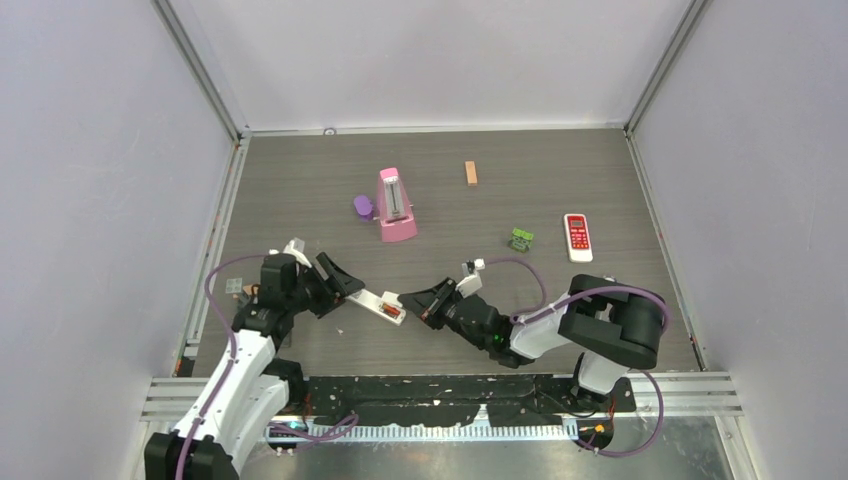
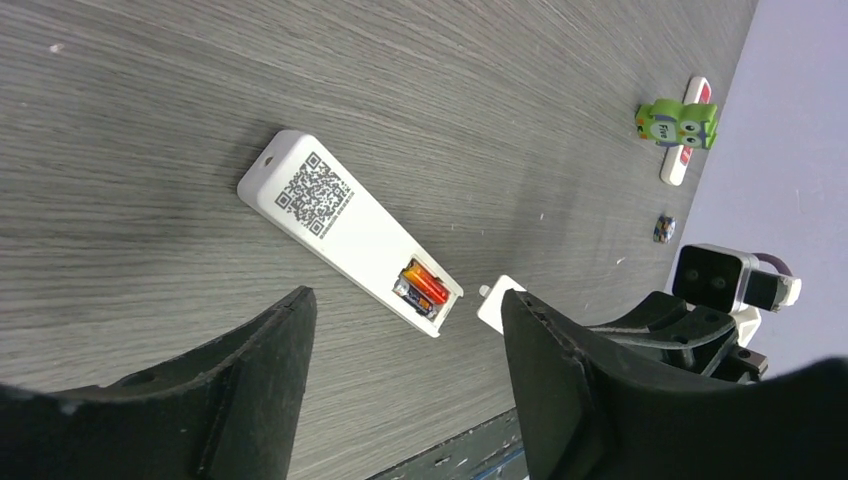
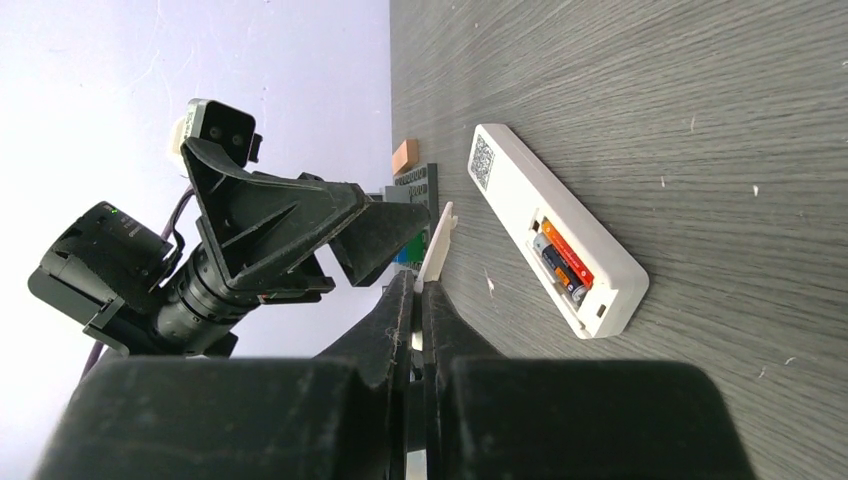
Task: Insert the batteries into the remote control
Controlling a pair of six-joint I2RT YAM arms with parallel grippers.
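A white remote (image 1: pixel 376 301) lies face down near the table's front, QR label up, with its battery bay open. In the bay sit two batteries (image 2: pixel 425 285), one red-orange and one dark; they also show in the right wrist view (image 3: pixel 562 262). My left gripper (image 2: pixel 405 320) is open and empty, its fingers well above the table near the remote's QR end. My right gripper (image 3: pixel 413 290) is shut on the thin white battery cover (image 3: pixel 437 250), held on edge close beside the bay end of the remote (image 3: pixel 560 225). The cover's tip shows in the left wrist view (image 2: pixel 500 303).
A pink metronome (image 1: pixel 395 205) and a purple object (image 1: pixel 363 207) stand mid-table. A small wooden block (image 1: pixel 471 173) lies at the back. A green toy (image 1: pixel 521 239) and a red-and-white remote (image 1: pixel 578 237) lie to the right.
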